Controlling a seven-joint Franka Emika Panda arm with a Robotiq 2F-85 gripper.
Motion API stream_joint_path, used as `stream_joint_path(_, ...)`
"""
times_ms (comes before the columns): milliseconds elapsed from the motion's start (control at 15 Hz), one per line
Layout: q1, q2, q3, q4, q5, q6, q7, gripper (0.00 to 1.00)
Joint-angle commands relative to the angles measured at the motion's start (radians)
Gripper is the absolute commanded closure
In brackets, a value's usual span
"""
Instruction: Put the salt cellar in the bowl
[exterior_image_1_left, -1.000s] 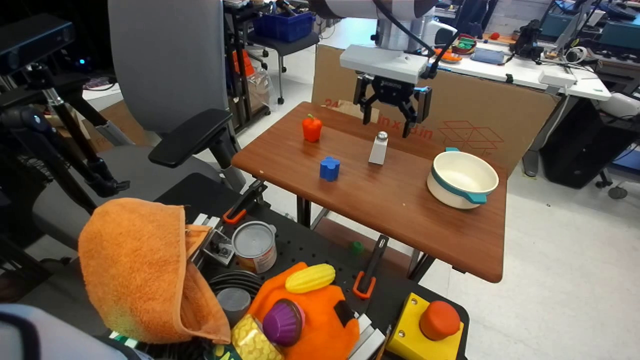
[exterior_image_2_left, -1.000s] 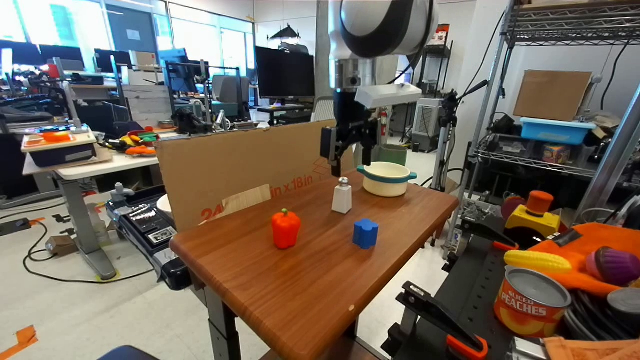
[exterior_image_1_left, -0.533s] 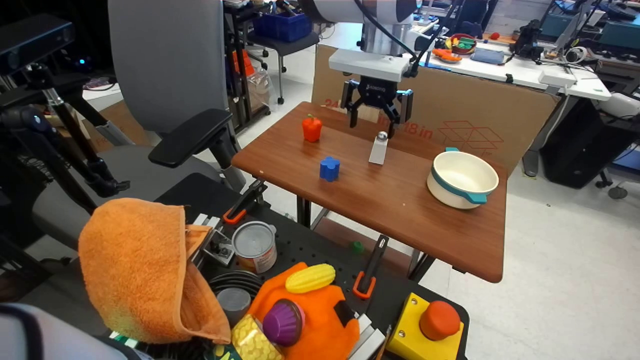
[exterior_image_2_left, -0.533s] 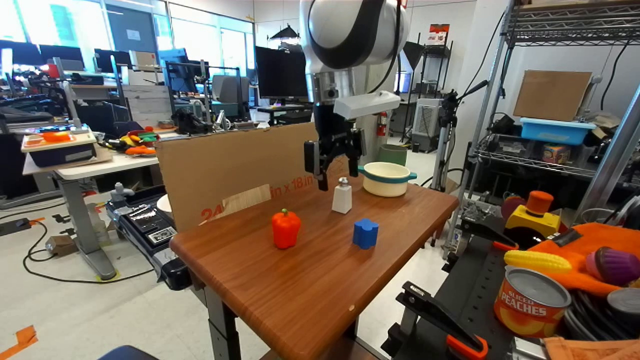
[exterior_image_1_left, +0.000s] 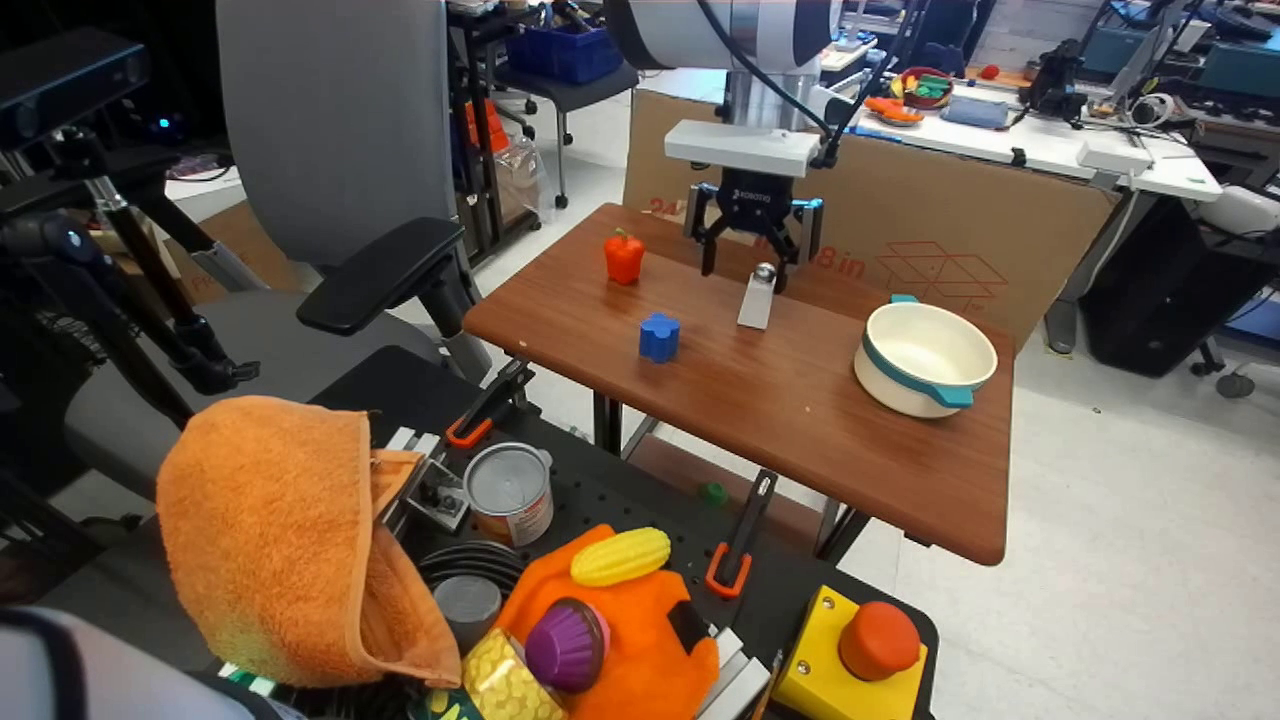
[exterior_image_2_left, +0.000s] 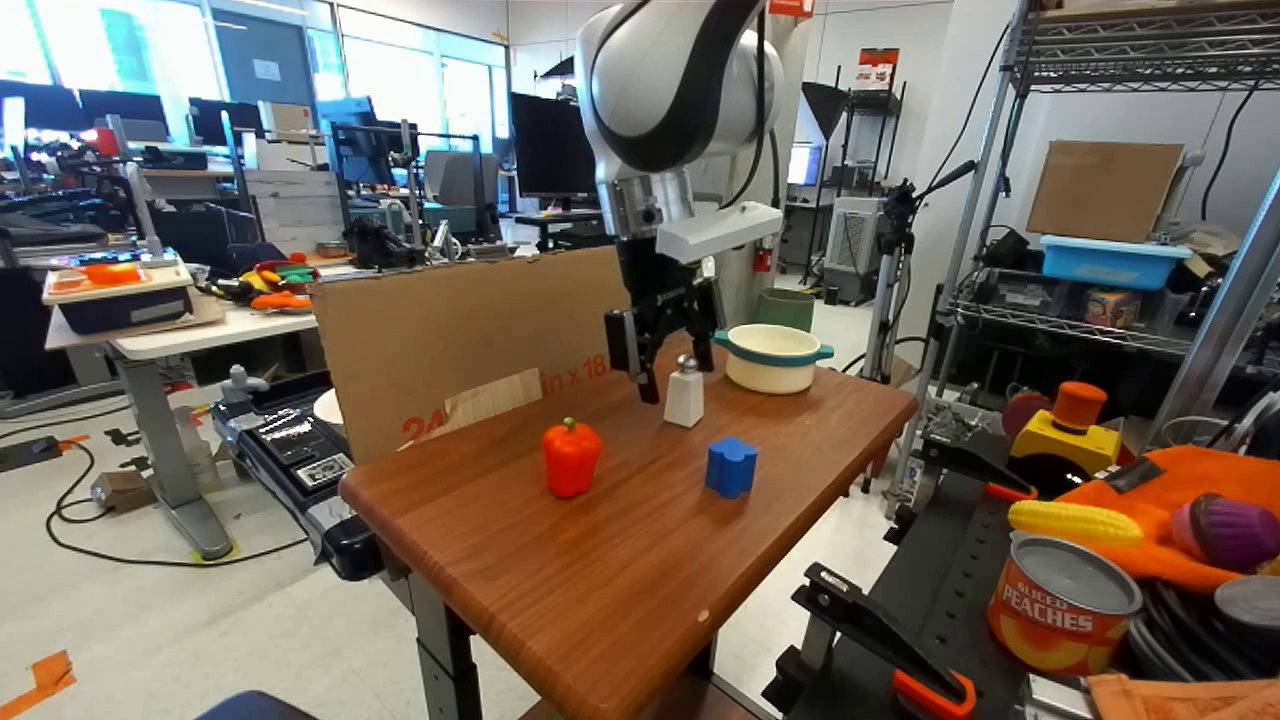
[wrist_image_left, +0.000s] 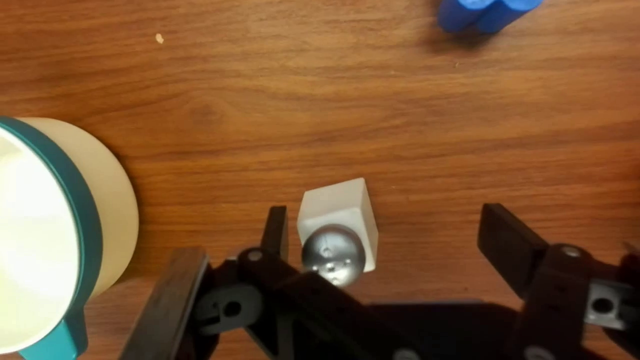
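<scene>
Over the wood-grain bench (exterior_image_1_left: 780, 390), the claw (wrist_image_left: 385, 230), spread and empty, stands near the upright salt shaker (wrist_image_left: 336, 212): judged pre-grasp, next requiring centring, lowering and closing.

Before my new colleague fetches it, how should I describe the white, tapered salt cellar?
Find the brown wood-grain table. Between the glossy orange-red pepper and the round cream and teal bowl stands the salt cellar. Unlike them and the blue flower-shaped block, it tapers upward to a silvery domed top.
</scene>
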Motion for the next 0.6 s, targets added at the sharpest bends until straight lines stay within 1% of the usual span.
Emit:
stream_joint_path(0,0.019,0.041,-0.019,0.071,-0.011,-0.063,-0.015,0.31)
stream_joint_path(67,0.019,0.045,-0.020,0.078,-0.012,-0.069,-0.015,0.37)
stream_joint_path(133,0.021,0.051,-0.023,0.088,-0.015,-0.075,-0.013,0.47)
stream_joint_path(400,0.019,0.067,-0.030,0.117,-0.019,-0.117,-0.013,0.78)
stream_joint_path(533,0.018,0.055,-0.034,0.122,-0.015,-0.149,-0.003,0.90)
